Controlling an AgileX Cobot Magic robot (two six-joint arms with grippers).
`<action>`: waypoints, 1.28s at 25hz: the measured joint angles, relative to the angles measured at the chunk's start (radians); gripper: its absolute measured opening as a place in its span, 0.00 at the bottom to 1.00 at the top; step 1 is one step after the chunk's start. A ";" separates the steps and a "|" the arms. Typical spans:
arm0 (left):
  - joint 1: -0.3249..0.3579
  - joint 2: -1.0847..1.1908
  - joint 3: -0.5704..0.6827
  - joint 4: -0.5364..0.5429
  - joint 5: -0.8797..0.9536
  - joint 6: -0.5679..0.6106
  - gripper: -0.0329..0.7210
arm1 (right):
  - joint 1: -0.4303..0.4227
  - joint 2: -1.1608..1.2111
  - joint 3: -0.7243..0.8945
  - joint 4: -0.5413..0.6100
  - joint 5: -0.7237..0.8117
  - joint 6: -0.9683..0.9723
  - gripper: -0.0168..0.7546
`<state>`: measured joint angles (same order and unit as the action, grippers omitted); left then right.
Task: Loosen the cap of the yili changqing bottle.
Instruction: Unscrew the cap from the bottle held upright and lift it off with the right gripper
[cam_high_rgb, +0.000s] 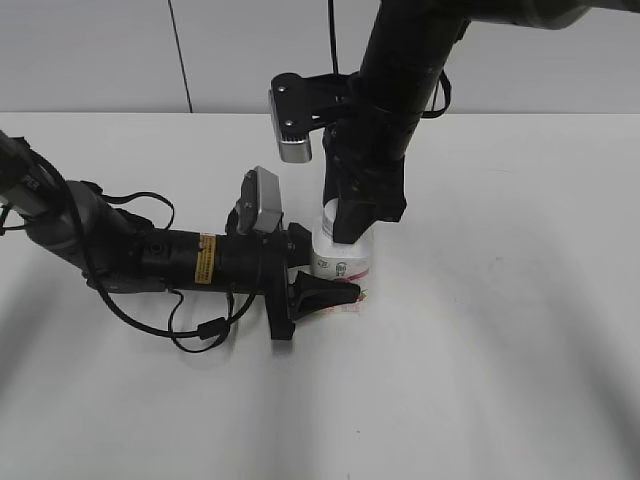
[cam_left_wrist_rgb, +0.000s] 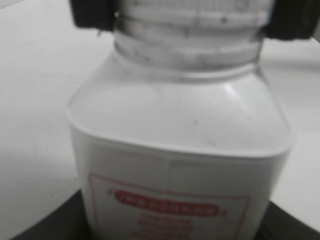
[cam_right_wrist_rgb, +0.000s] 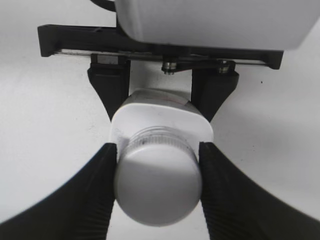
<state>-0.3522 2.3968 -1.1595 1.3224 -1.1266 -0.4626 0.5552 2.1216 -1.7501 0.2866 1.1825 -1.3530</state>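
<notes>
No text can be read with certainty in any view. The yili changqing bottle (cam_left_wrist_rgb: 180, 165), held between the fingers of the left claw (cam_right_wrist_rgb: 160, 95), carries a label with a red rounded banner and pale red lines of characters beneath it inside a thin red frame, all too blurred to make out in the left wrist view. Behind that claw, a small yellow sticker (cam_high_rgb: 206, 258) with dark print sits on the left arm, too small to read.

Both grippers crowd the bottle (cam_high_rgb: 345, 262) (cap (cam_right_wrist_rgb: 157, 187) included); the table (cam_high_rgb: 500, 350) around lies open.
</notes>
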 joint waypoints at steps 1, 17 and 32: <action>0.000 0.000 0.000 0.000 0.000 0.000 0.56 | 0.000 0.000 0.000 0.000 0.000 -0.001 0.53; 0.000 0.000 0.000 0.000 -0.001 0.000 0.55 | 0.000 0.009 0.009 -0.008 -0.001 -0.003 0.60; 0.000 0.000 0.000 0.000 -0.001 0.000 0.55 | 0.000 -0.040 -0.033 0.029 0.028 0.153 0.78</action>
<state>-0.3522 2.3968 -1.1595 1.3224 -1.1273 -0.4626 0.5552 2.0813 -1.7830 0.3160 1.2102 -1.2001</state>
